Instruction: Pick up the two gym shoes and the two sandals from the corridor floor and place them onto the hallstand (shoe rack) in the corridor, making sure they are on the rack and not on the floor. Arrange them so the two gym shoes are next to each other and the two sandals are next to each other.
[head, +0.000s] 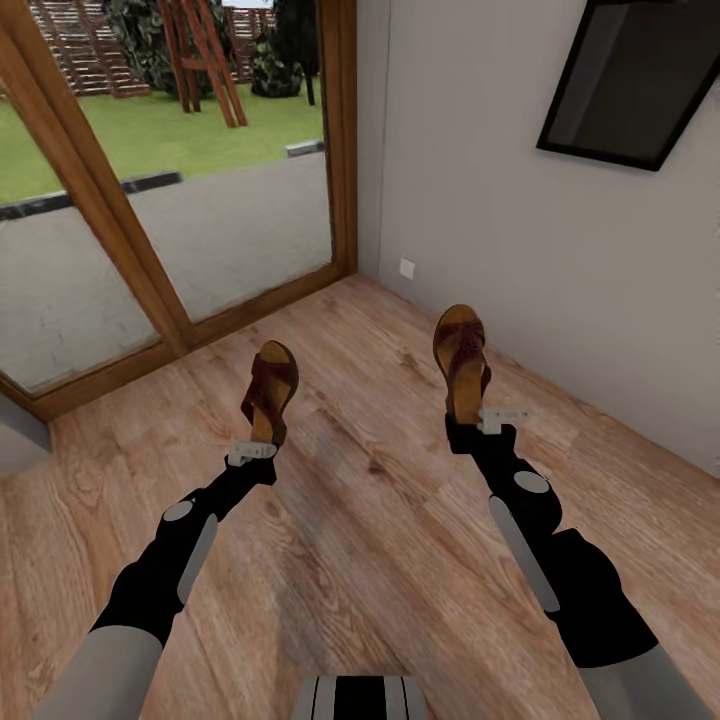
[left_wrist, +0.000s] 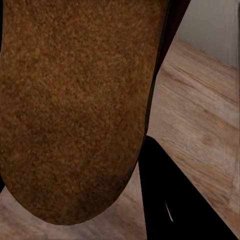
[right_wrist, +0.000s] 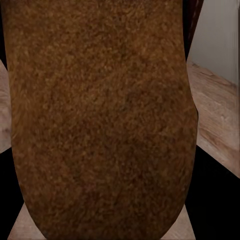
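sandals: left hand (head: 262, 440) grips one sandal (head: 270, 385), right hand (head: 476, 424) the other sandal (head: 462, 360).

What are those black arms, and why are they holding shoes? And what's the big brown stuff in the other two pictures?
It's a robot with two arms. The big picture comes from a camera on its head, looking down. Its left end effector holds one brown sandal, and its right end effector holds the other sandal, both lifted over the wooden floor. The two small pictures come from cameras near each end effector, so close that the sandal's sole looks huge. Ahead are a glass door and a grey wall.
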